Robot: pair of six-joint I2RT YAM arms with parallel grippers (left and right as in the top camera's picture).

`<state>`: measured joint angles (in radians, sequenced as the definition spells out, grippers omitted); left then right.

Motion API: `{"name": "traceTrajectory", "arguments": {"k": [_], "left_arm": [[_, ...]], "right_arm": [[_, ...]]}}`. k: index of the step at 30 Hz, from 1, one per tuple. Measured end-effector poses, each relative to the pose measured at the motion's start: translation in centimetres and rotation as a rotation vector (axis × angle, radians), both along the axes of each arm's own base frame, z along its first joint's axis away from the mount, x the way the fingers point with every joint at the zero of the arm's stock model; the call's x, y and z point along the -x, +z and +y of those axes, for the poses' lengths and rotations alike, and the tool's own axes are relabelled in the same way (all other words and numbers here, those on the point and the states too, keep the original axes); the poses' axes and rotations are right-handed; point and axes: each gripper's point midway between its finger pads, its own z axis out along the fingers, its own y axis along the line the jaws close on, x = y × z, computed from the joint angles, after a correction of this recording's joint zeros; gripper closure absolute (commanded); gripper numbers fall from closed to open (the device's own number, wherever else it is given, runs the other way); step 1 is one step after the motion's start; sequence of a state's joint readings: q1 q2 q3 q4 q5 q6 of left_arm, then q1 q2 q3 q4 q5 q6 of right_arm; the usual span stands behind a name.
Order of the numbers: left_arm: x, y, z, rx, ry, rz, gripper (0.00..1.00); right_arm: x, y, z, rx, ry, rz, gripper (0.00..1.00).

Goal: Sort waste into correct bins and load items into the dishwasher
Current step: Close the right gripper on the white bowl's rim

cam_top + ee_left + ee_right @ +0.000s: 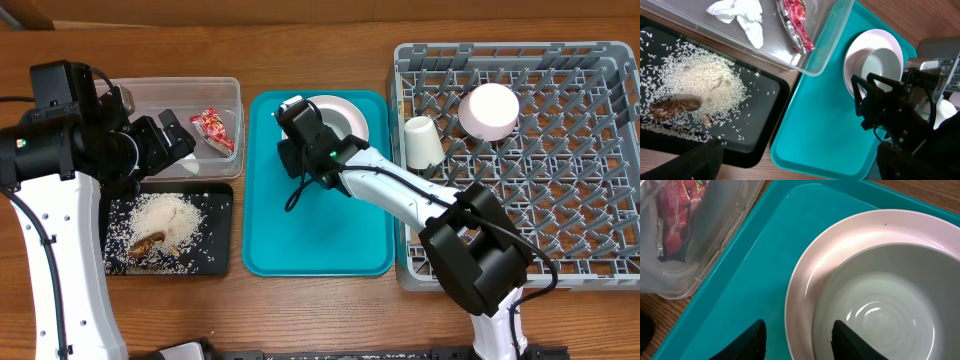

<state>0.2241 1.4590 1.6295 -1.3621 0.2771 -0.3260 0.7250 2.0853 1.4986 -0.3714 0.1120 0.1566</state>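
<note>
Two dishes sit stacked at the top of the teal tray (320, 230): a small bowl (890, 305) inside a pale pink plate (805, 280). The right gripper (799, 329) hangs over the plate's left edge, fingers partly open, with the rim between them but not pinched. At the upper left, the clear tub (225, 95) holds a napkin (740, 15) and a red wrapper (215, 130). Below it, the black tray (215, 250) holds rice (165, 215). The left gripper (175, 140) hangs there wide open and empty. A cup (422, 140) rests in the grey rack (560, 200) on the right.
</note>
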Motion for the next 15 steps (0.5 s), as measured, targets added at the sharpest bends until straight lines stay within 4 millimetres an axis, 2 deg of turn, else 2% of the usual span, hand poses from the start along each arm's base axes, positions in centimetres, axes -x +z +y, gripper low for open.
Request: {"name": "traceTrajectory", "arguments": {"k": [15], "left_arm": [[0.0,0.0,0.0,0.0,0.0,0.0,0.0]], "right_arm": [[-1.8,-0.1,-1.9,-0.01,-0.045,-0.001,0.54]]}}
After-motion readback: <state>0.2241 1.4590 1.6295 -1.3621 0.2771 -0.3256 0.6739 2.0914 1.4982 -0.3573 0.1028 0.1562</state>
